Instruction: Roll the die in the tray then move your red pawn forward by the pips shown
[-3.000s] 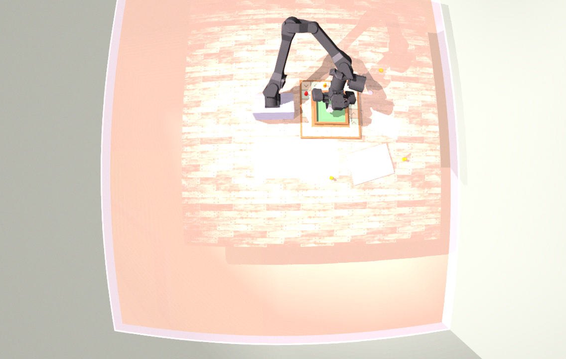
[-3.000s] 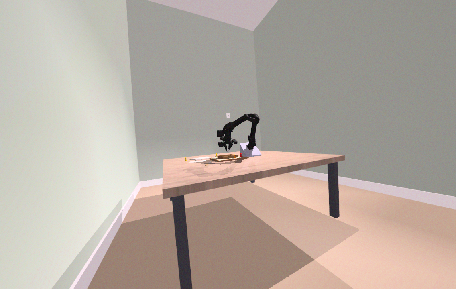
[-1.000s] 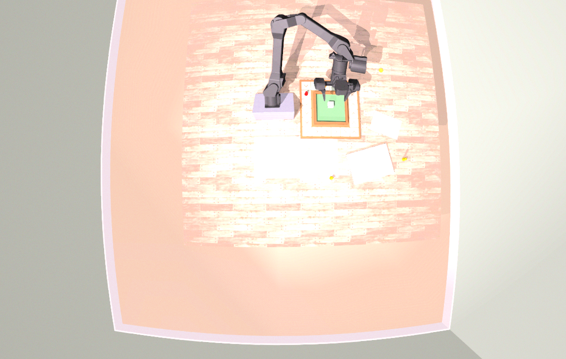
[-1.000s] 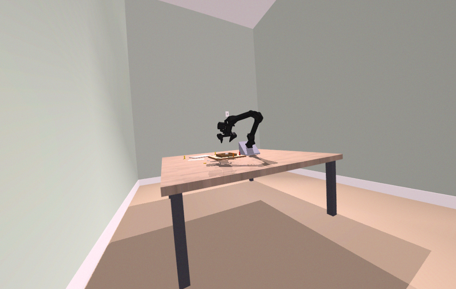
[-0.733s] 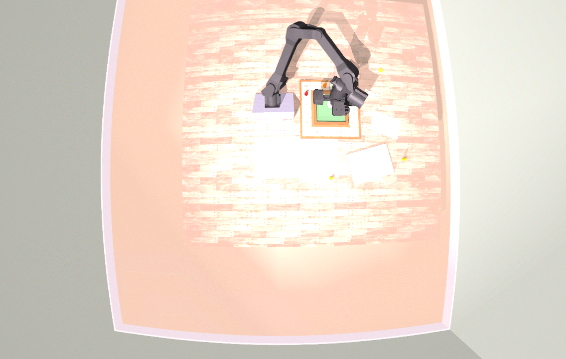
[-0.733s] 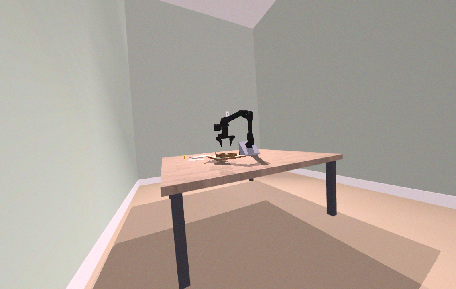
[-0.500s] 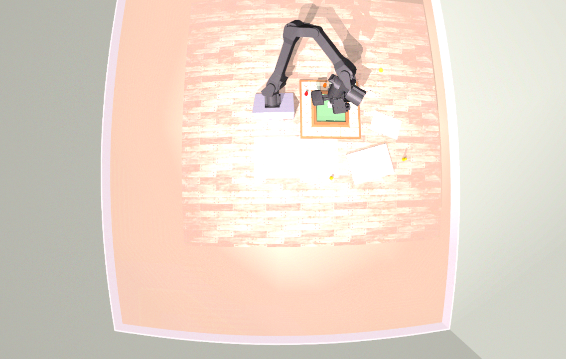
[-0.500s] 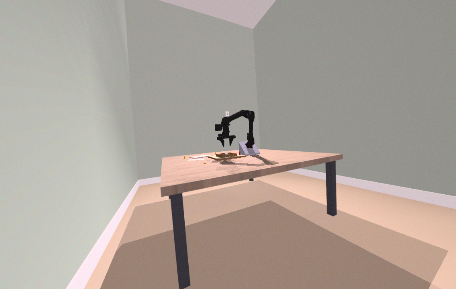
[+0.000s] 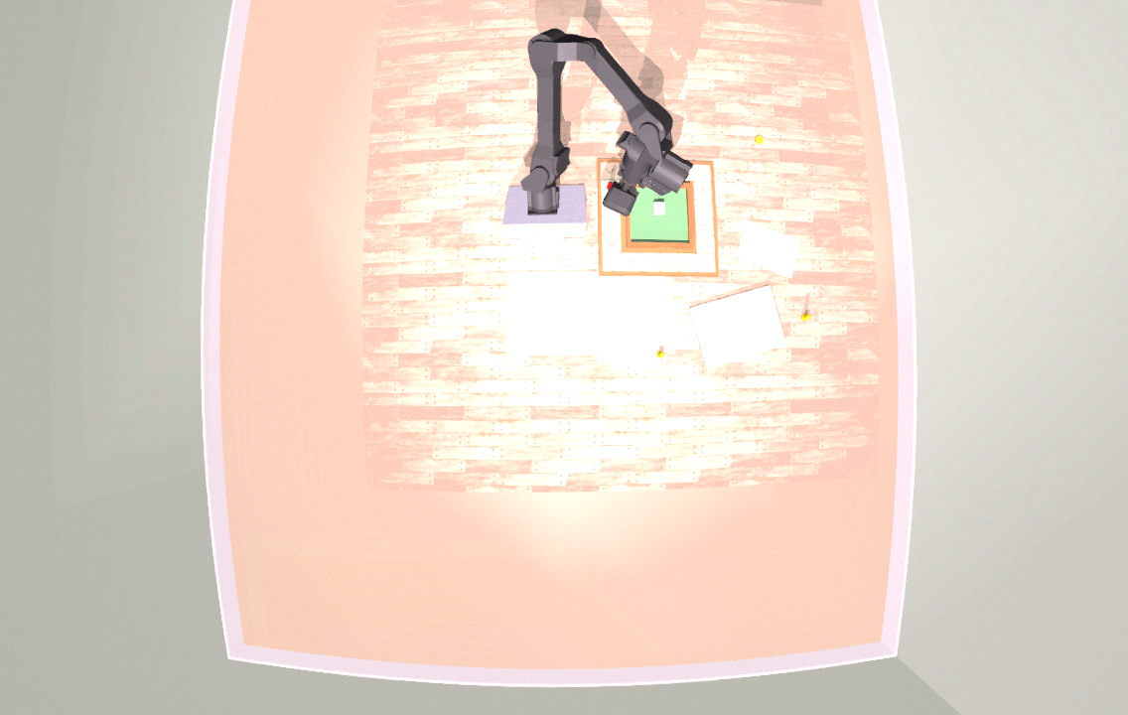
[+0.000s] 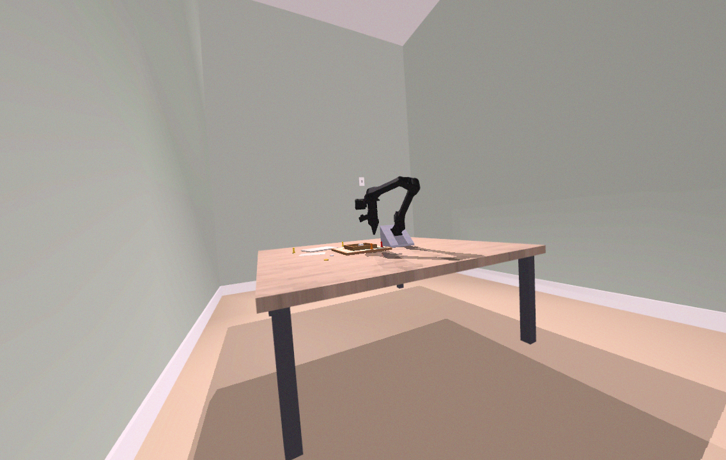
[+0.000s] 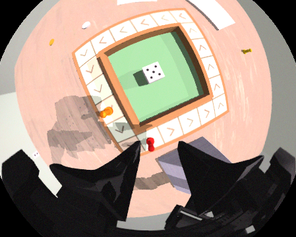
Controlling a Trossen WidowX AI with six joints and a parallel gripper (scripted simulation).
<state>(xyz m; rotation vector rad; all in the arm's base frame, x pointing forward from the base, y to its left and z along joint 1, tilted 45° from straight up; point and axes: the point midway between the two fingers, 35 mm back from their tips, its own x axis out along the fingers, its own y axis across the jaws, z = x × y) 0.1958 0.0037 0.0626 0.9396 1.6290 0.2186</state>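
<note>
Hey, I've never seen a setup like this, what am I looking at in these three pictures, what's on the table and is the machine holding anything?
It is one jointed robot arm bolted to a grey base on a wooden table. One picture looks straight down from above, one looks across the room from the side, and the round one comes from a camera on the arm's wrist, looking past its two black fingers.

On the table lies a square board game: a ring of white squares with arrows around a green tray. A white die rests in the tray, five pips on top. A red pawn and an orange pawn stand on the ring. White sheets and small yellow bits lie nearby.

The pincer is open and holds nothing; it hangs above the board near the red pawn.
</note>
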